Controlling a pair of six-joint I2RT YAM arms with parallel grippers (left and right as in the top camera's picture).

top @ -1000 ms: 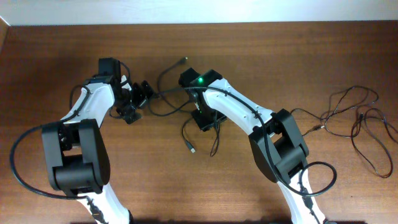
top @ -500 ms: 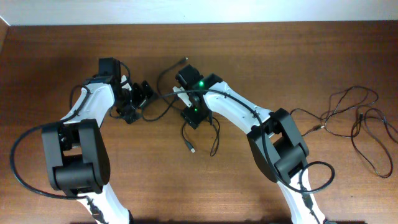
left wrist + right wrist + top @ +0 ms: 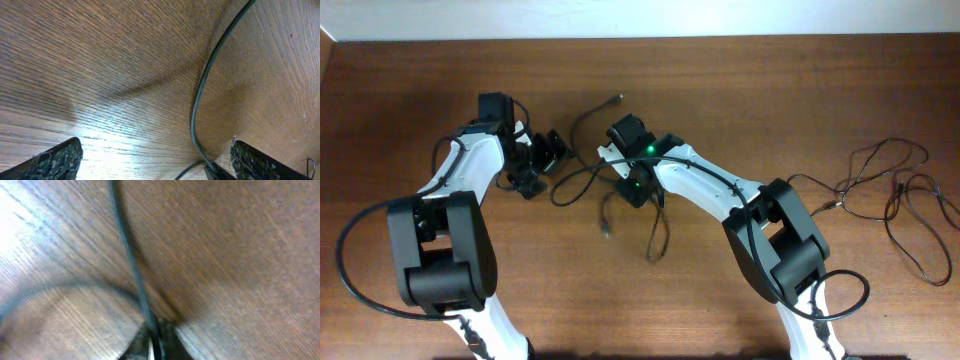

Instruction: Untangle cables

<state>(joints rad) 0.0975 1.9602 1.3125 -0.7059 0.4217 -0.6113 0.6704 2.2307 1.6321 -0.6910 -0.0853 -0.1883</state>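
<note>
A thin black cable (image 3: 582, 178) curves across the table between my two grippers; one plug end (image 3: 615, 99) lies at the back. More strands (image 3: 655, 238) trail toward the front from my right gripper (image 3: 638, 192), which is shut on the cable. The right wrist view is blurred but shows the fingers (image 3: 155, 347) closed on a dark strand (image 3: 127, 255). My left gripper (image 3: 541, 167) is open; in the left wrist view its fingers (image 3: 155, 167) are wide apart and a cable (image 3: 200, 95) lies on the wood near the right finger. A separate loose tangle of cables (image 3: 892, 192) lies far right.
Wooden table (image 3: 770, 80) with a pale wall along the back edge. Thick black arm cables loop at the front left (image 3: 350, 260) and beside the right arm base (image 3: 840, 290).
My right gripper has shifted slightly left with the cable. The strand between the grippers has slackened into a low curve, and the trailing plug end slid left. The left arm has not moved.
</note>
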